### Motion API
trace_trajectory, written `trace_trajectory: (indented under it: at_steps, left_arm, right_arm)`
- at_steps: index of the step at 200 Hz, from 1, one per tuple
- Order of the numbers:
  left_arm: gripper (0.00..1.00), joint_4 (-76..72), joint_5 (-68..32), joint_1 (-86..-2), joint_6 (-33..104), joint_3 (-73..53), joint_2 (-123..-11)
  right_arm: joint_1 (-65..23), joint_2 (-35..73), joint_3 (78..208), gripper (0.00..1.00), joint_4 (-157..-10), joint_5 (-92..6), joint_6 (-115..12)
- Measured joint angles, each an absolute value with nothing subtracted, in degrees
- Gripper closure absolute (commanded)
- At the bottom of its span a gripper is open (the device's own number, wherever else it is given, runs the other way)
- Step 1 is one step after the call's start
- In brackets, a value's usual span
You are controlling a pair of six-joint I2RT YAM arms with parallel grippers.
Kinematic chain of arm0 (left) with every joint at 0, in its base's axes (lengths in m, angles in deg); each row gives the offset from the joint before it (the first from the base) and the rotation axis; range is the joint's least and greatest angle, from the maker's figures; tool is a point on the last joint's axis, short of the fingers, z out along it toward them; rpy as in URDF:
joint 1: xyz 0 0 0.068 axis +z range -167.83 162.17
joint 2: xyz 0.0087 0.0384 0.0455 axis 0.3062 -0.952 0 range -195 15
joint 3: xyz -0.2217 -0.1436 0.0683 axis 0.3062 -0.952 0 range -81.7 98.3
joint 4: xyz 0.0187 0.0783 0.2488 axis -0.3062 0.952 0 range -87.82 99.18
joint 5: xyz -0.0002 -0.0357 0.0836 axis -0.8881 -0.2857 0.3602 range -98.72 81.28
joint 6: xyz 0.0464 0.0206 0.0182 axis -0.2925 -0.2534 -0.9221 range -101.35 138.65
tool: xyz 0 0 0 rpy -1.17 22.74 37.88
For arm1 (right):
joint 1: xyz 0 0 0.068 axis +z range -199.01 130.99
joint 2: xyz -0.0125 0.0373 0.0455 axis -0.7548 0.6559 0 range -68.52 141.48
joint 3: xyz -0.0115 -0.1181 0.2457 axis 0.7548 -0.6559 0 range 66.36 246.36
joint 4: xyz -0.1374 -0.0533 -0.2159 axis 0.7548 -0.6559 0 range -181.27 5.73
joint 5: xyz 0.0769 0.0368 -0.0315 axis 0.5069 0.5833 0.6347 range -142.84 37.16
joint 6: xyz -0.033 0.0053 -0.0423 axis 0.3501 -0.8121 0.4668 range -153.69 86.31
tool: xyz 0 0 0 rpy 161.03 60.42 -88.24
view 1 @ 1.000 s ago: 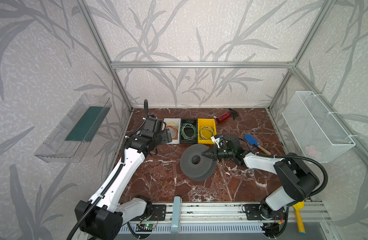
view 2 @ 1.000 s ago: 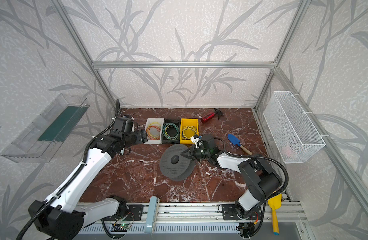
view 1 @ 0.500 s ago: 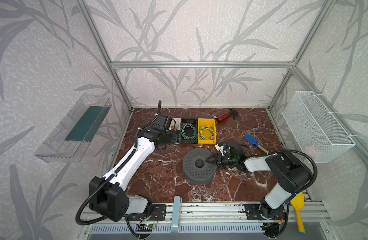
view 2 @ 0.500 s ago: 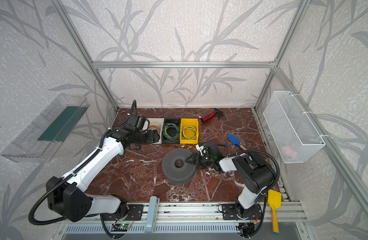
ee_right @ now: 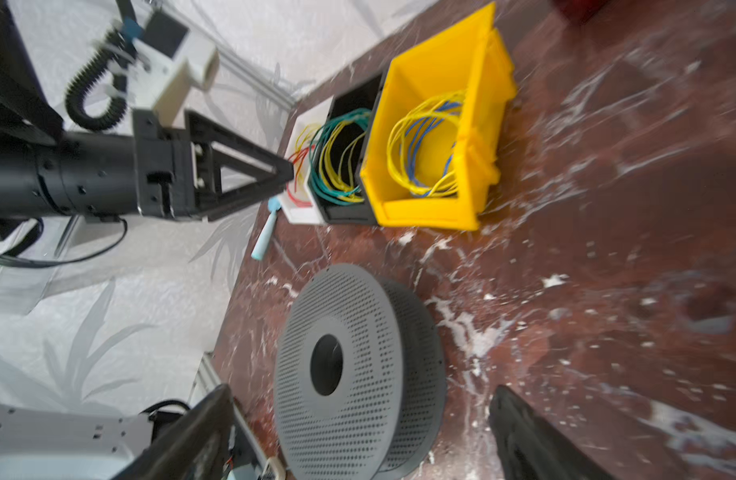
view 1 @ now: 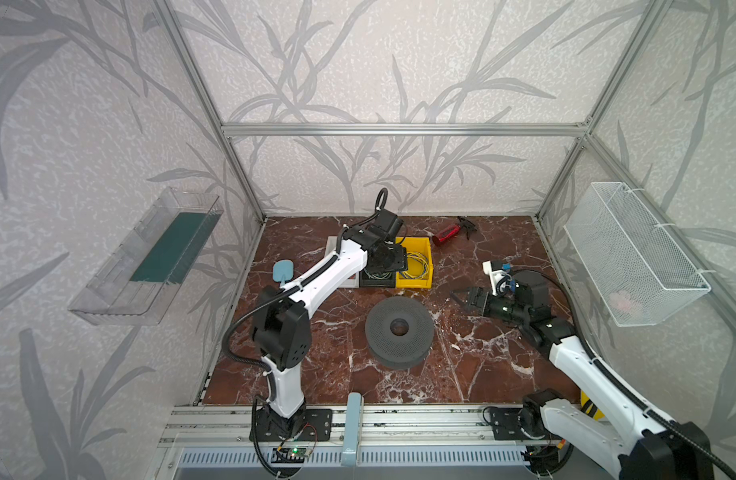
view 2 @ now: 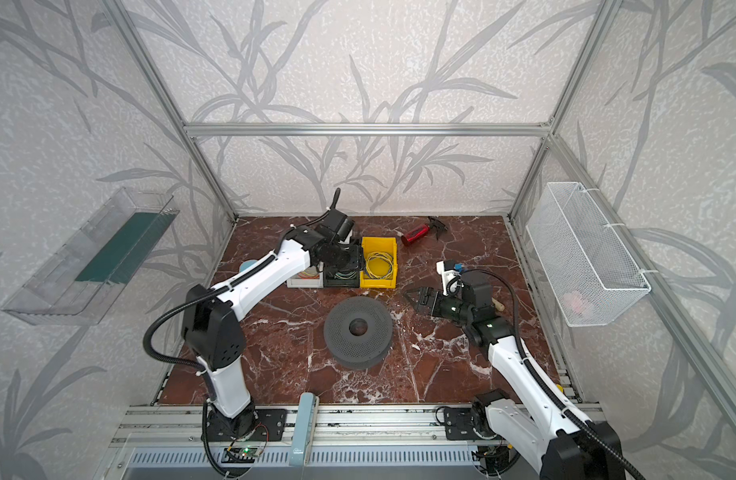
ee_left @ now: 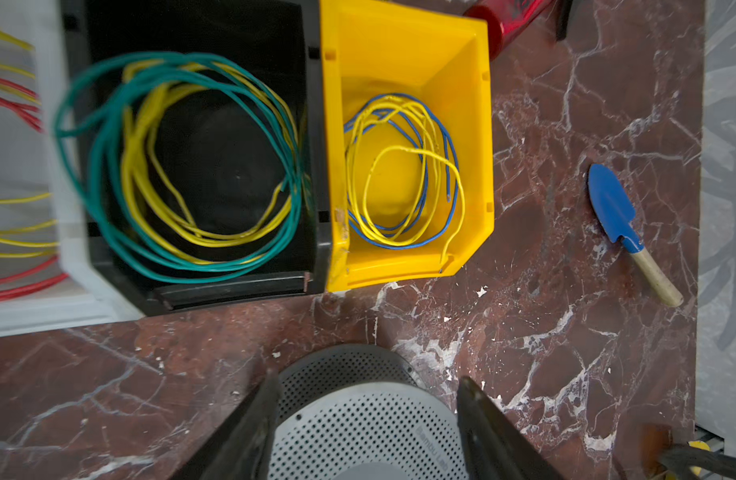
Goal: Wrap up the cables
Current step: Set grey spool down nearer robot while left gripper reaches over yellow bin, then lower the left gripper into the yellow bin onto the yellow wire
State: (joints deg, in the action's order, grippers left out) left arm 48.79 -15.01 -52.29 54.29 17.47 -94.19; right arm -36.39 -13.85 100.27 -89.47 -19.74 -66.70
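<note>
The cables, thin yellow loops [ee_left: 403, 174] lying with a blue wire, rest in the yellow bin [view 1: 414, 245] in both top views [view 2: 379, 264] and in the right wrist view [ee_right: 424, 141]. More yellow wire lies with green wire in the black bin [ee_left: 192, 291]. My left gripper [ee_left: 366, 395] hangs open over the black bin [view 1: 385, 262], holding nothing. The grey perforated spool [view 1: 399, 332] lies flat mid-table. My right gripper [view 1: 458, 297] stands open to the spool's right, apart from it [ee_right: 360, 392].
A white bin [ee_left: 21, 166] with red and yellow wires adjoins the black one. A red bottle [view 1: 447, 239] lies at the back, a blue trowel [ee_left: 615, 208] on the right, a light blue brush [view 1: 282, 272] on the left. A wire basket [view 1: 632, 253] and a clear tray [view 1: 150, 257] hang on the walls.
My right gripper has opened, let go of the spool and drawn back to the right. The left arm has swung right from the white bin to over the black bin.
</note>
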Motion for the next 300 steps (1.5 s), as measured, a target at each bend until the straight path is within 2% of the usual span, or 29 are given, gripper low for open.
trace_trajectory:
  at_steps: [32, 49, 105, 165, 253, 300]
  left_arm:
    - [0.29, 50.6, -13.1, -55.1, 58.5, 23.0, -101.7]
    - [0.29, 50.9, -11.2, -56.2, 60.6, 23.5, -103.2]
    - [0.37, 49.7, -7.5, -56.7, 66.0, 23.7, -104.9]
    - [0.46, 48.1, -6.7, -56.4, 68.6, 27.1, -110.1]
    - [0.46, 47.3, -6.4, -56.4, 70.2, 30.4, -113.4]
    - [0.54, 47.1, -5.4, -56.4, 70.8, 33.6, -116.5]
  right_arm:
    - [-37.3, -10.7, 102.2, 0.06, -91.8, -21.1, -65.1]
    - [-38.2, -8.4, 102.3, 0.06, -89.7, -19.4, -67.2]
    - [-40.3, -0.6, 102.4, 0.07, -83.0, -13.6, -72.6]
    - [-42.9, -1.6, 103.9, 0.07, -85.3, -11.2, -69.3]
    - [-43.0, -1.9, 103.9, 0.08, -87.6, -10.8, -67.7]
    - [-43.1, -2.1, 103.9, 0.08, -89.9, -11.3, -66.4]
